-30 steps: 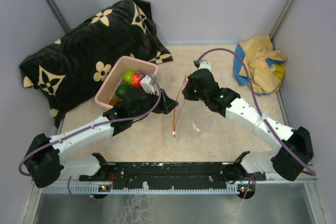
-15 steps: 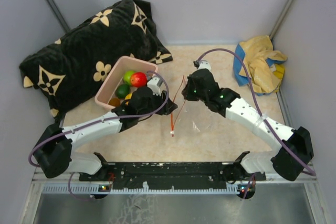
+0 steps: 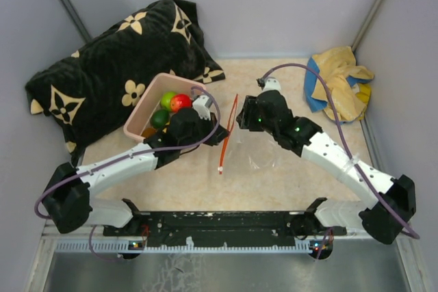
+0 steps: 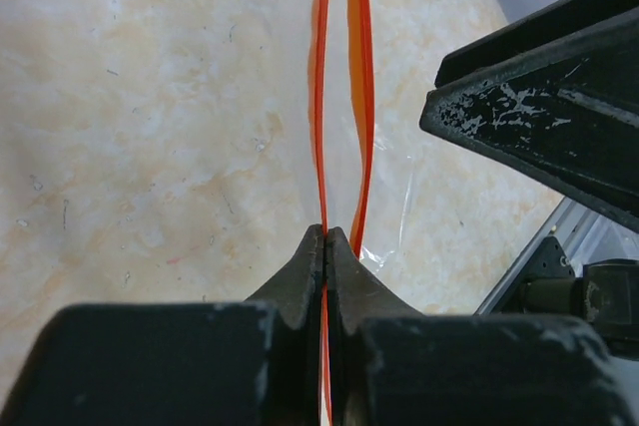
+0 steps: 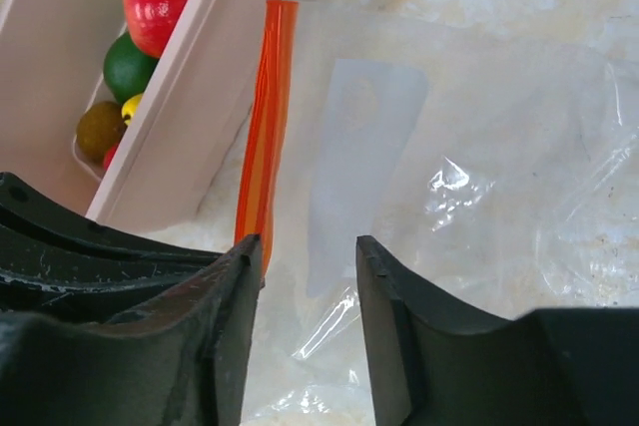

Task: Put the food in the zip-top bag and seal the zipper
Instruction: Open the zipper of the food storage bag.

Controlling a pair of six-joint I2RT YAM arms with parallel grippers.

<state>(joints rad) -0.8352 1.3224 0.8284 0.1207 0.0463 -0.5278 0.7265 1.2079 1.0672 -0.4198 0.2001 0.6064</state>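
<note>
The zip-top bag lies clear and crumpled on the tabletop, mouth to the left. Its orange-red zipper stands lifted and slanted between the two arms. My left gripper is shut on one lip of the zipper; in the left wrist view the other lip bows away to the right of the gripper. My right gripper is open over the bag, its left finger next to the zipper. The food, red, green and yellow pieces, sits in the pink tub.
A black pillow with cream flowers lies at the back left, touching the pink tub. A yellow and blue cloth is bunched at the back right. Grey walls close in three sides.
My left gripper has closed on the zipper lip. My right gripper has opened and let the strip go. The zipper now stands straighter and a bit further left.
</note>
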